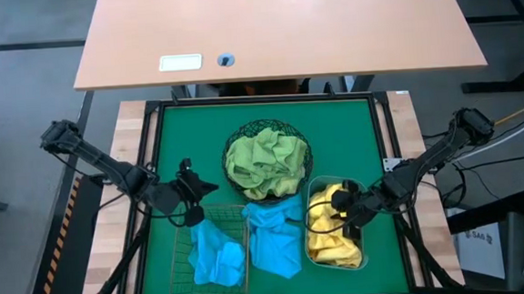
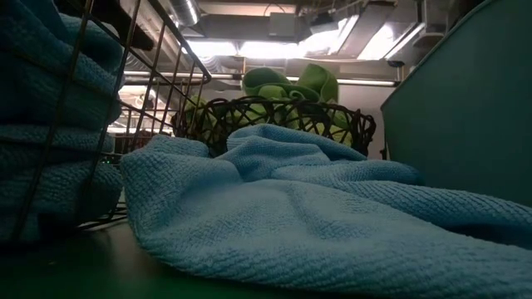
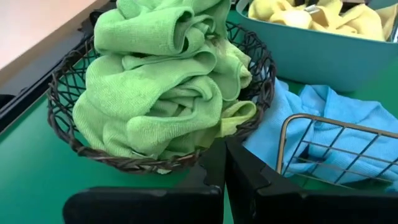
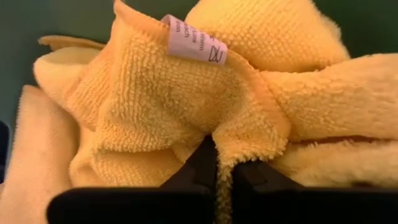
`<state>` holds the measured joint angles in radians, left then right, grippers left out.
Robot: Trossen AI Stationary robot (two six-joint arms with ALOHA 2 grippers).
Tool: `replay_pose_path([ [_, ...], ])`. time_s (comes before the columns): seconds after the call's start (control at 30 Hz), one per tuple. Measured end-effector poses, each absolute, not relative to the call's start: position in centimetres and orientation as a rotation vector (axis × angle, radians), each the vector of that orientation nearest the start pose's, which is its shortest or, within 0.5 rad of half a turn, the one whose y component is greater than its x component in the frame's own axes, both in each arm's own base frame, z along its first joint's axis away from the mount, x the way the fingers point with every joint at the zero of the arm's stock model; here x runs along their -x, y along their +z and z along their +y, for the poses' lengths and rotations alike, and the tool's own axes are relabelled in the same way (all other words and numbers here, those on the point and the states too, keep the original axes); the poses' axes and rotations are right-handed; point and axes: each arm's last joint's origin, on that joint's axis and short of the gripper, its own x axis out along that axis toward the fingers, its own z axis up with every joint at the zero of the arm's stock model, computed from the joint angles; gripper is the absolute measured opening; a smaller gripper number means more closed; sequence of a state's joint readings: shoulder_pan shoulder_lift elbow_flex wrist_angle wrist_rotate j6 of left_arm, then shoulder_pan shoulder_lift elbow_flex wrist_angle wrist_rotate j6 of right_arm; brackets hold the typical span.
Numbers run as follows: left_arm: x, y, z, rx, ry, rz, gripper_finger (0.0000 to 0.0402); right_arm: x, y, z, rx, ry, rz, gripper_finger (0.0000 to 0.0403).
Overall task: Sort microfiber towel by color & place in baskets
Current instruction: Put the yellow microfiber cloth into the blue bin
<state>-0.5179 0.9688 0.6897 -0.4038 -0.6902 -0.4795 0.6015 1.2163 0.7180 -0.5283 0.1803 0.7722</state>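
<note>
Now the blue towel (image 1: 275,239) lies between copper basket (image 1: 180,270) and tub (image 1: 316,251). The left gripper (image 1: 192,190), jaws pressed together, is farther from it; the right gripper (image 1: 346,207) pinches a yellow towel (image 4: 205,118) over the tub.

Fuzzy cloth towels (image 3: 155,93), wire basket (image 1: 210,260), plastic tub (image 3: 311,53)

A small lilac care tag (image 4: 196,40) is sewn to the hem of a yellow towel (image 4: 186,118); it carries tiny printed lines and a crossed-out symbol, too small to read. A white label (image 1: 180,63) on the tan tabletop (image 1: 327,24) is also unreadable.
</note>
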Motion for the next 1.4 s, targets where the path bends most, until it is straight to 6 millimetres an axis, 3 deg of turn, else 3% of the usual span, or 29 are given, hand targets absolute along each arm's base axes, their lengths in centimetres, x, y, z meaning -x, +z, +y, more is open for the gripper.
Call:
replay_pose_path([
  [0.2,-17.8,25.2,-7.7,0.093,0.303,0.487,0.0000,-18.5,20.4,12.3,-0.337,0.032,1.056,0.0037],
  [0.47,-18.0,25.4,-7.7,0.094,0.298,0.468,0.0000,-18.5,20.6,12.5,-0.396,0.075,1.102,0.0136],
  [0.67,-18.0,25.4,-7.7,0.094,0.298,0.467,0.0000,-18.1,22.9,12.7,-0.409,0.140,1.249,0.0185],
  [0.93,-18.1,25.5,-7.8,0.104,0.296,0.455,0.0000,-18.1,26.2,12.5,-0.361,0.066,1.237,0.0189],
  [1.23,-18.1,25.5,-7.8,0.104,0.296,0.454,0.0000,-18.5,28.0,13.0,-0.419,0.153,1.220,0.0190],
  [1.4,-18.1,25.5,-7.8,0.104,0.296,0.454,0.0000,-19.0,30.7,13.2,-0.441,0.187,1.126,0.0190],
])
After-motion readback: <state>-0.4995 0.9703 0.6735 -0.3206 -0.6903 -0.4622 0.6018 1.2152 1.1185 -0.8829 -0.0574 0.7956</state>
